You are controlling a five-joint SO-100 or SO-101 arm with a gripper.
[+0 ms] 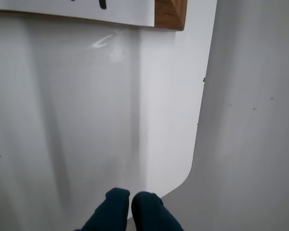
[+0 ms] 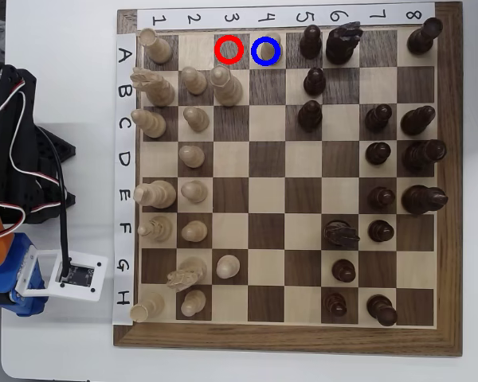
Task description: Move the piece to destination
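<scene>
We see the pincer [image 1: 131, 199] closed and empty in the wrist view, its two rounded dark blue tips pressed together over the smooth white counter [image 1: 77, 120], with clear room on all sides. The board's [image 1: 170, 13] wooden corner lies well ahead. From overhead, the piece [image 2: 269, 46] seems to sit as a small pale round head inside the blue ring on the destination [image 2: 266, 65], at the board's top edge, though the ring partly masks it. Taller dark pieces [image 2: 311, 41] stand just right of it.
</scene>
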